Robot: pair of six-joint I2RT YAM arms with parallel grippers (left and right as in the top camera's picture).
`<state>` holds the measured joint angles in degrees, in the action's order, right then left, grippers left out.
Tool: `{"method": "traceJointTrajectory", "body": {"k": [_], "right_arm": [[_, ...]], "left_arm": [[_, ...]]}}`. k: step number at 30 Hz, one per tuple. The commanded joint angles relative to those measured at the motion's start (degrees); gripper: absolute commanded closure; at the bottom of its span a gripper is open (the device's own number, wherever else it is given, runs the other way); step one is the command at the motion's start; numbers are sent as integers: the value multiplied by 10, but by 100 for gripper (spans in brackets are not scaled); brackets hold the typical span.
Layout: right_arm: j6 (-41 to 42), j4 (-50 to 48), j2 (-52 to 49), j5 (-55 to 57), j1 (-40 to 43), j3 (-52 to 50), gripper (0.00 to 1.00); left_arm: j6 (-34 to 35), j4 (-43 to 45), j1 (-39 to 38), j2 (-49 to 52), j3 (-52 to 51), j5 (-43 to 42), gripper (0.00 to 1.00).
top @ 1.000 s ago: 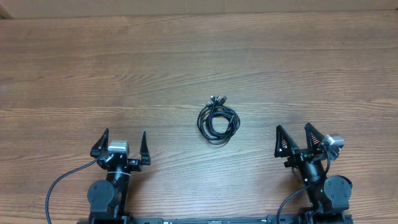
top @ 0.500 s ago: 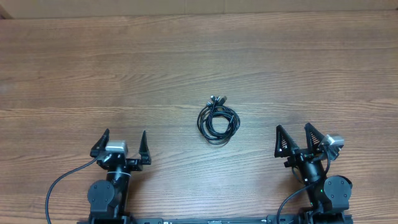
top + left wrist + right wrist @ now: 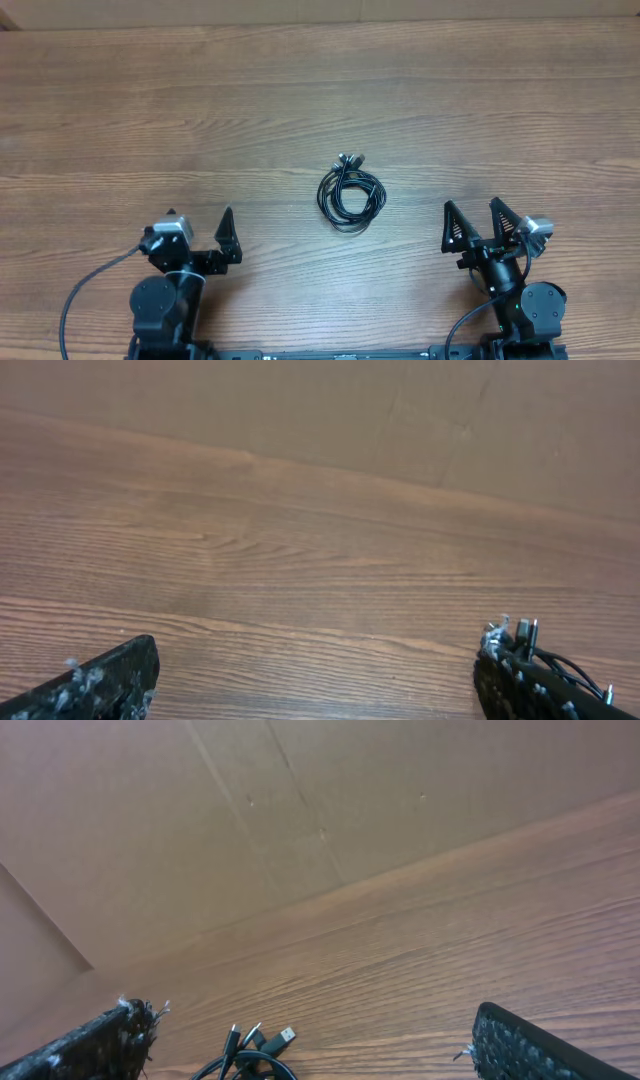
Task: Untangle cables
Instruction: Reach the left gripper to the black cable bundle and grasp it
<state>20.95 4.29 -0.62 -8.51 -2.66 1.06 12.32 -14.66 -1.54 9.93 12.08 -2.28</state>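
Observation:
The cables [image 3: 350,192] lie in a small black coil at the middle of the wooden table, plug tips pointing to the far side. My left gripper [image 3: 195,228] is open and empty near the front left, well apart from the coil. My right gripper [image 3: 474,220] is open and empty near the front right. In the left wrist view the plug tips [image 3: 520,635] peek out beside the right finger. In the right wrist view the plugs and the top of the coil [image 3: 255,1045] show at the bottom left, between the fingers.
A brown cardboard wall [image 3: 300,810] stands along the table's far edge. Thicker black wires [image 3: 90,295] run from the arm bases at the front edge.
My left arm has turned slightly to the left, but its gripper is still in about the same place. The coil and the right arm have not moved.

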Motion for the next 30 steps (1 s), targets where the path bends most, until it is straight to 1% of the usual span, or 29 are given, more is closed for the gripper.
{"method": "traceJointTrajectory", "body": {"k": [1,6,9,12,15,17,19,23,27,29,30], "right_arm": [[-4,-5,4,9,2,-6,0],[-5,-2,-2,16,2,-6,0],[-5,33,-27,46,2,17,0],[-17,45,-63,52,2,46,0],[-18,69,-105,55,2,84,0],[-17,91,-142,55,2,115,0],[-19,118,-197,55,2,158,0],[-45,173,-298,54,2,240,0],[-48,255,-413,54,2,336,0],[-48,305,-472,54,2,390,0],[-48,314,-485,54,2,402,0]], "left_arm": [[-45,-16,-4,123,80,-57,0],[-47,-75,-4,286,196,-58,0],[-57,-111,-4,391,282,-83,0],[-57,-115,-4,448,332,-129,0],[-56,-115,-4,476,359,-158,0],[-57,-117,-4,483,362,-149,0],[-52,-144,-4,489,362,-120,0],[-53,-181,-3,489,362,-121,0],[-59,-174,-3,489,362,-107,0],[-29,-148,-3,489,362,-107,0],[-19,-139,-4,490,362,-107,0]]}}
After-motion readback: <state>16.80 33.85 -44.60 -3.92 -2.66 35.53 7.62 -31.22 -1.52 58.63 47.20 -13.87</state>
